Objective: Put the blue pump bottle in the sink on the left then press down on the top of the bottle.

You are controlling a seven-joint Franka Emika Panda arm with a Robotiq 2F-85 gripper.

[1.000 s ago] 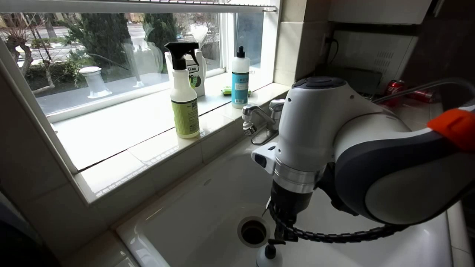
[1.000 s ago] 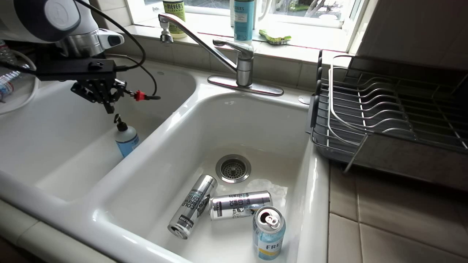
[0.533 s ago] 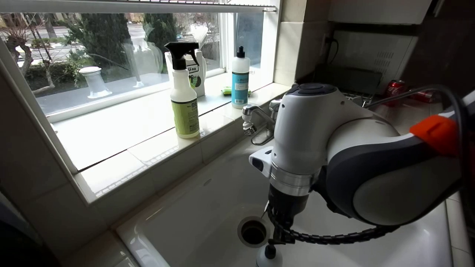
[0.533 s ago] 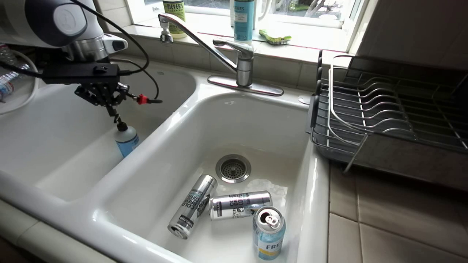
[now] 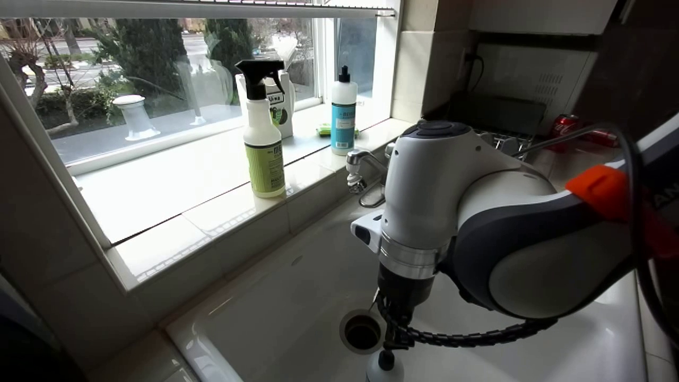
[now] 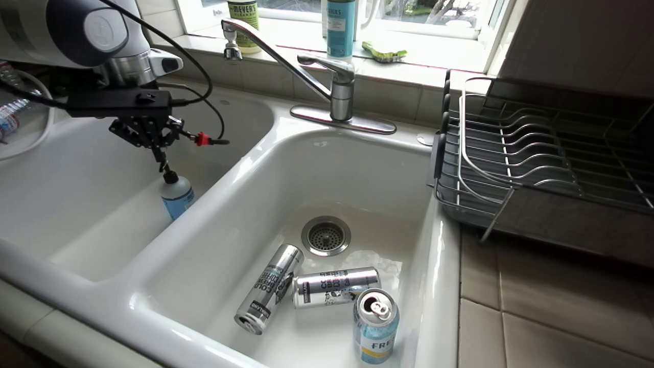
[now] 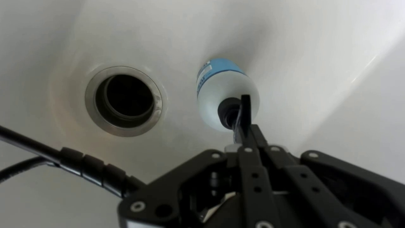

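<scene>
Pump bottle [image 7: 220, 88]: upright in sink [image 6: 66, 204], near open drain [image 7: 124, 101] | claw [image 6: 160, 157]: clenched, right at black pump [image 7: 226, 111] (contact or slight gap, can't tell) | next basin [image 6: 357, 171]: three cans [image 6: 334, 287]

In an exterior view, the green bottle [image 6: 245, 30] reads MEYER'S, the teal bottle [image 6: 341, 29] EYER'S, a lying can [image 6: 270, 289] COLD BREW COFFEE, the upright can [image 6: 376, 329] FRE (cut off by the curve).

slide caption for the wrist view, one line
Shut gripper at the black pump of a blue-labelled bottle, which stands beside the drain in the white sink.
</scene>
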